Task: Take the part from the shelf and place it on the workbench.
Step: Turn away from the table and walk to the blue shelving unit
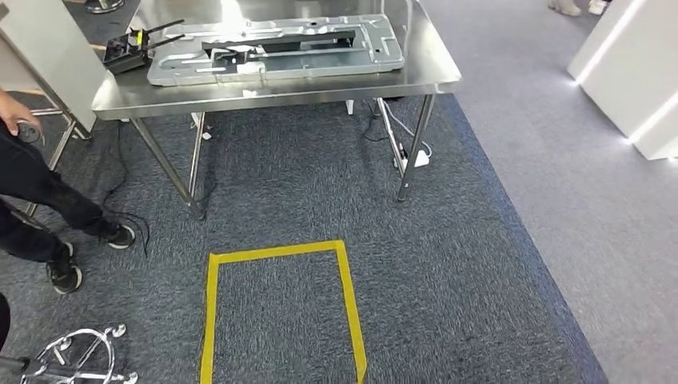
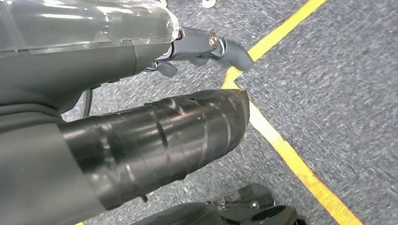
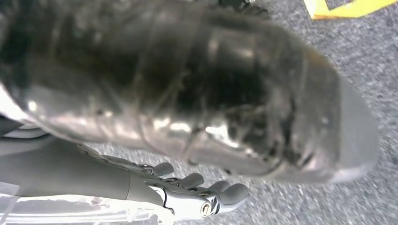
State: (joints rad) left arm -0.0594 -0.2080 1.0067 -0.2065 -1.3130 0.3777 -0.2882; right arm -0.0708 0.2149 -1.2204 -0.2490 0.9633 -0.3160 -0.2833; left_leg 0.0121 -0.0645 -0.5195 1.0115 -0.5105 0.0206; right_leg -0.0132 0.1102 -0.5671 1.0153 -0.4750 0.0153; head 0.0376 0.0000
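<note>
A flat grey sheet-metal part (image 1: 276,48) is seen on the steel counter (image 1: 280,90); both robot hands (image 2: 206,47) (image 3: 202,192) are empty, fingers loosely extended.

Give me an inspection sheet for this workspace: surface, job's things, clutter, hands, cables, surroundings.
Surface: steel workbench, ahead of the robot.
Job's things: large grey metal panel lying flat on the workbench.
Clutter: black box with antennas on the workbench's left end.
Hands: left hand and right hand hang over carpet, holding nothing.
Cables: dark cables and a white power strip on the floor.
Surroundings: yellow tape outline, a person at left.
</note>
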